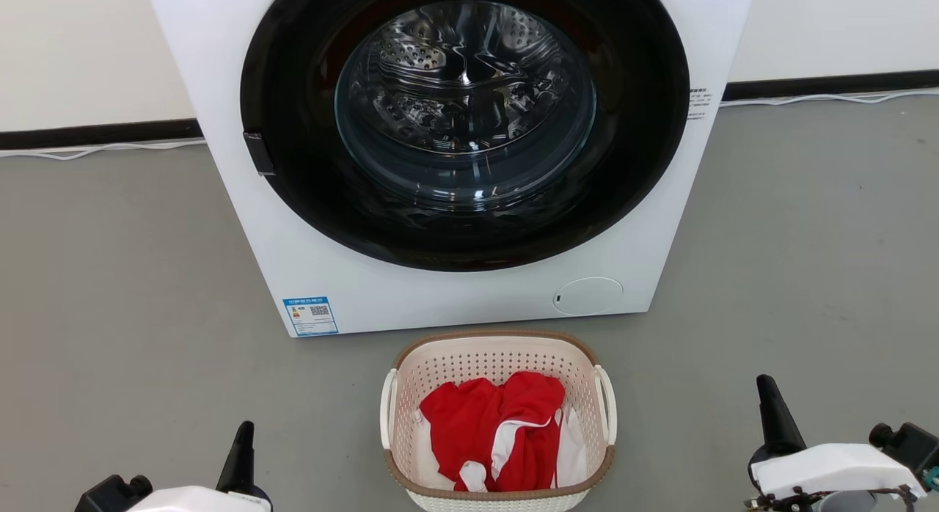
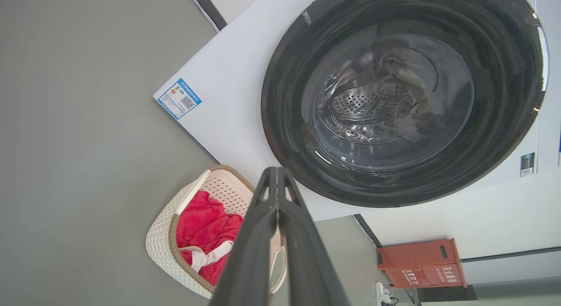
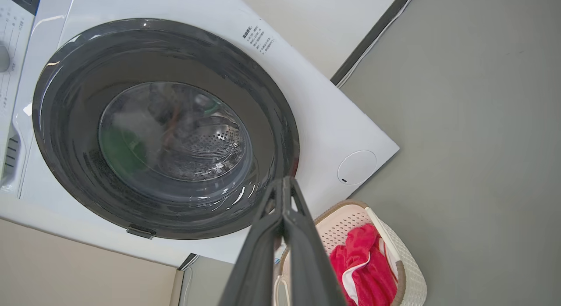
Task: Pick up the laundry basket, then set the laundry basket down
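Between left pincer (image 1: pixel 244 433), right pincer (image 1: pixel 767 389): laundry basket (image 1: pixel 499 364)

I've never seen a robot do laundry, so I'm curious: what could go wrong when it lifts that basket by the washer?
The left tool and right tool are shut, well apart from the laundry basket; they could miss its thin white handles. An uneven lift might spill the red garment. The washer stands close behind, so the basket could bump it.
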